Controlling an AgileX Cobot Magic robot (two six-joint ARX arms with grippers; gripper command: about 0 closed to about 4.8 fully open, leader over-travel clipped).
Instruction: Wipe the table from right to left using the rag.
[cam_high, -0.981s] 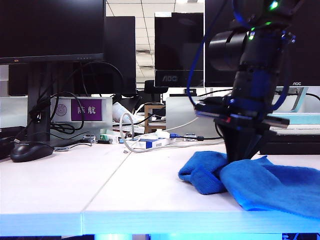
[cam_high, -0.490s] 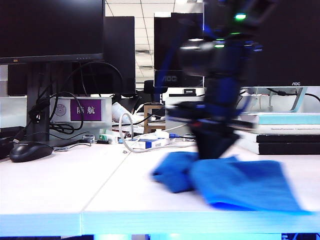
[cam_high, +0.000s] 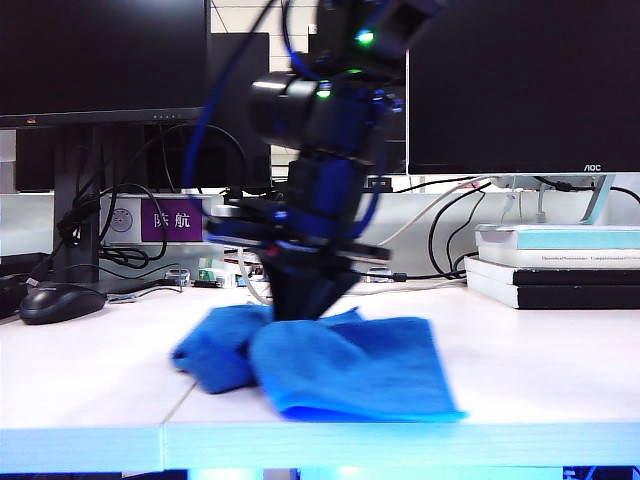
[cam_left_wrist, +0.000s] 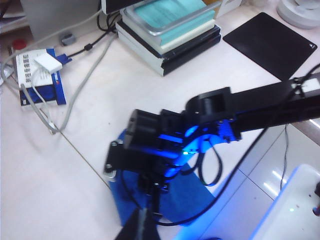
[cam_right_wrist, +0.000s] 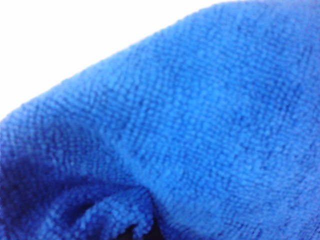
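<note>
The bright blue rag (cam_high: 340, 365) lies rumpled on the white table (cam_high: 90, 370), near its front edge and by the seam between the panels. My right gripper (cam_high: 300, 312) points down into the rag's top and is shut on a bunched fold of it. In the right wrist view the rag (cam_right_wrist: 200, 125) fills most of the picture, with only a dark bit of the right gripper (cam_right_wrist: 142, 234) showing. The left gripper (cam_left_wrist: 142, 227) hangs well above the table with its dark fingers together and nothing between them. It looks down on the right arm (cam_left_wrist: 165, 145) and the rag (cam_left_wrist: 192, 192).
A black mouse (cam_high: 62, 302) sits at the far left. Stacked books (cam_high: 555, 265) lie at the right back, with monitors, cables and a power strip (cam_left_wrist: 37, 75) along the back. A black mouse pad (cam_left_wrist: 272, 42) lies beyond the books.
The right arm has swept from the right side to the middle of the table, dragging the rag leftwards with it. The books at the right have come into sight.
</note>
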